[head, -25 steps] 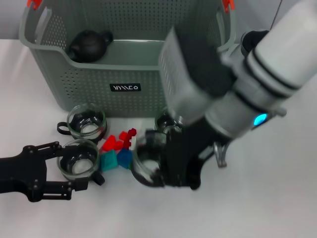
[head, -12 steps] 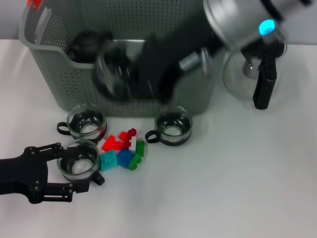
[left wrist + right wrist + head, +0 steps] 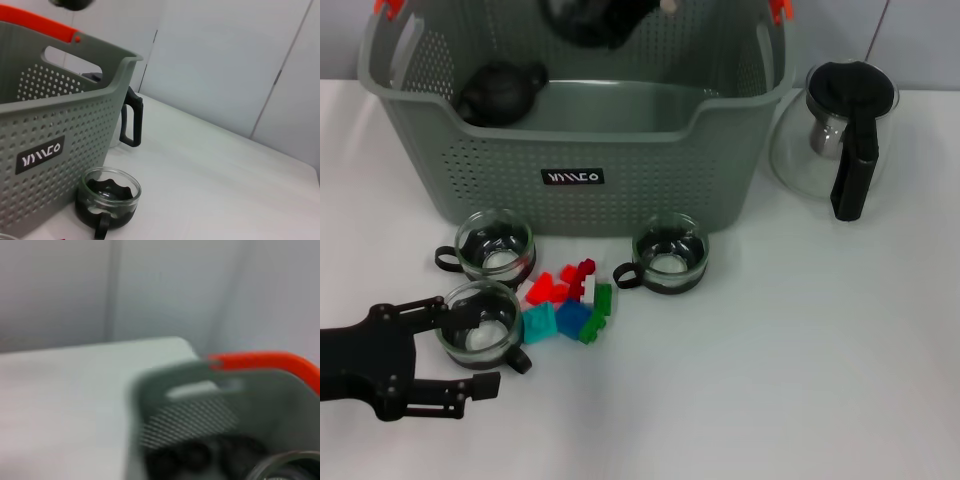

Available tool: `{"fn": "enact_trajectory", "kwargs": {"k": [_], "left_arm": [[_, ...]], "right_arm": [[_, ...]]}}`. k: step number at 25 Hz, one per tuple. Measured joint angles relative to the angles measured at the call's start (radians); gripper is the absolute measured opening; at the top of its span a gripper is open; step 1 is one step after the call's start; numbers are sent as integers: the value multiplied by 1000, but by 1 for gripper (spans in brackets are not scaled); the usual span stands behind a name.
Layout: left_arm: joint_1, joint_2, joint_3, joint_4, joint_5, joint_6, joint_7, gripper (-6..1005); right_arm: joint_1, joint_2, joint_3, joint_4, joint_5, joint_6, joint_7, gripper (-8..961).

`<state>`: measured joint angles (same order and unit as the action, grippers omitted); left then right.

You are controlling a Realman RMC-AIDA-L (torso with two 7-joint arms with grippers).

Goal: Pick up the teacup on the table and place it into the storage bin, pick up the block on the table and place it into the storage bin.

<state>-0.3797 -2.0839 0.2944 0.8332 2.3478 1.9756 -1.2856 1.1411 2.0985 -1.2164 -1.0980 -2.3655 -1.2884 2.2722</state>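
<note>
The grey-green perforated storage bin stands at the back of the table, also in the left wrist view and the right wrist view. My right gripper is a dark blur high above the bin's back, shut on a glass teacup. Three glass teacups stay on the table: one in front of the bin, one to its right, one below my open left gripper. Coloured blocks lie between the cups.
A black teapot lies inside the bin at its left. A glass kettle with a black handle stands to the right of the bin; its handle shows in the left wrist view.
My right arm has lifted a teacup from the table in front of the bin up over the bin's back. My left gripper has stayed open above the table.
</note>
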Motion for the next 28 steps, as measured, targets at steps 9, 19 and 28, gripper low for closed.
{"fn": "enact_trajectory", "kwargs": {"k": [9, 19, 28], "left_arm": [[-6, 2, 0, 1, 5, -3, 10, 920], [-7, 2, -1, -7, 5, -11, 31, 920], [-8, 2, -2, -11, 5, -14, 31, 920]], "right_arm": [[129, -1, 36, 302, -267, 243, 92, 61], [149, -3, 31, 493, -361, 370, 107, 77], [132, -7, 28, 525, -368, 370, 101, 93]]}}
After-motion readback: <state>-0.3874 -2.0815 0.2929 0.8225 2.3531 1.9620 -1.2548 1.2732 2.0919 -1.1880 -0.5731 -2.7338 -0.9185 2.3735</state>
